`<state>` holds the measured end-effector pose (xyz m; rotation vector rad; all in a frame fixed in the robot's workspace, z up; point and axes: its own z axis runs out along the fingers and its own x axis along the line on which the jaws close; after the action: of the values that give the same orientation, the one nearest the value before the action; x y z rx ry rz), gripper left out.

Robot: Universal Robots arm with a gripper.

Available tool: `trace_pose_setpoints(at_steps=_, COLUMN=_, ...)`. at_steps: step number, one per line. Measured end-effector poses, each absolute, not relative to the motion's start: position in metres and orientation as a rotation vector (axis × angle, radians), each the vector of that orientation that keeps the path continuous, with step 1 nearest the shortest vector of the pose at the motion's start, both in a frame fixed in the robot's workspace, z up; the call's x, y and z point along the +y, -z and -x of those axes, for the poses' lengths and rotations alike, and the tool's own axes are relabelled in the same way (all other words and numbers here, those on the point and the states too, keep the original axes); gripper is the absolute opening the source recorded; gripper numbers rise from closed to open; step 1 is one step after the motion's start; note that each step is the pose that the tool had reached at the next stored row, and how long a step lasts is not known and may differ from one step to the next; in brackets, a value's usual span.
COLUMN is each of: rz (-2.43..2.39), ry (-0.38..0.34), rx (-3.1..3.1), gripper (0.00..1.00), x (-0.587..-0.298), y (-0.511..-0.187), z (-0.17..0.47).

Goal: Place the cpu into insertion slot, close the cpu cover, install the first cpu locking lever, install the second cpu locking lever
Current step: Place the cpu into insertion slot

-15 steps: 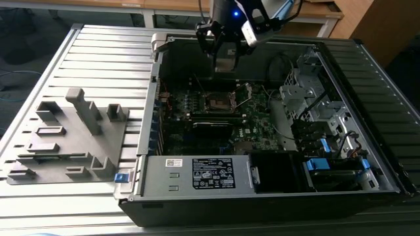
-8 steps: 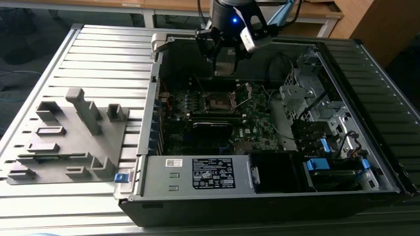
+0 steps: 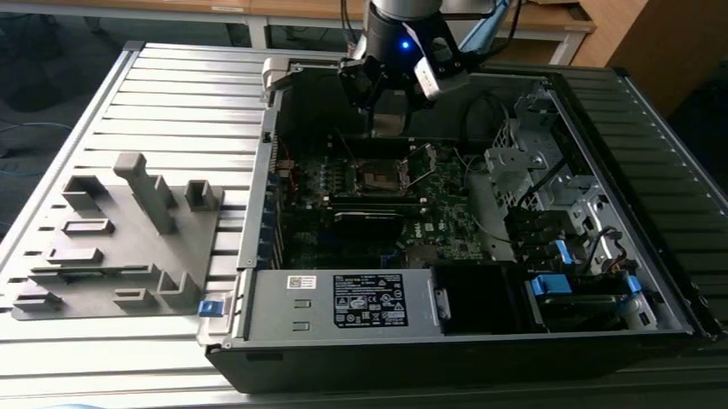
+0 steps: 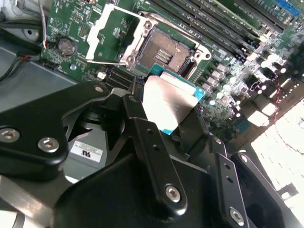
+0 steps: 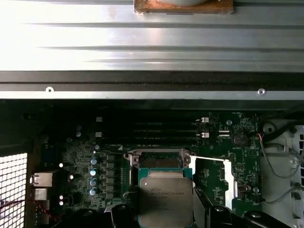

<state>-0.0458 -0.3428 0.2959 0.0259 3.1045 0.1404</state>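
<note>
My gripper [image 3: 387, 119] hangs over the open computer case, just behind the insertion slot [image 3: 376, 177] on the motherboard. In both wrist views its black fingers [image 4: 137, 114] are shut on the cpu [image 4: 167, 102], a flat silver-grey square with a green edge. The cpu [image 5: 166, 197] is held above the board, close to the insertion slot [image 4: 164, 52] but apart from it. The slot's dark centre is exposed. The cpu cover [image 4: 107, 35], a thin silver frame, stands swung open beside the slot. It is also the bright frame [image 5: 228, 175] next to the slot [image 5: 159, 159].
A labelled power supply [image 3: 341, 302] fills the case's near side. A drive cage with cables [image 3: 546, 170] lies toward the exterior view's right. Long memory slots [image 4: 213, 23] run beside the socket. A grey parts fixture [image 3: 125, 239] sits on the ribbed table outside the case.
</note>
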Motion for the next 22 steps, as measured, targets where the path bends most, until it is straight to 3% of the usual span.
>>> trace_pose_setpoints(at_steps=22, rz=-0.026, ry=-0.141, rx=3.101, gripper=0.54, x=-0.343, y=-0.280, z=0.048)
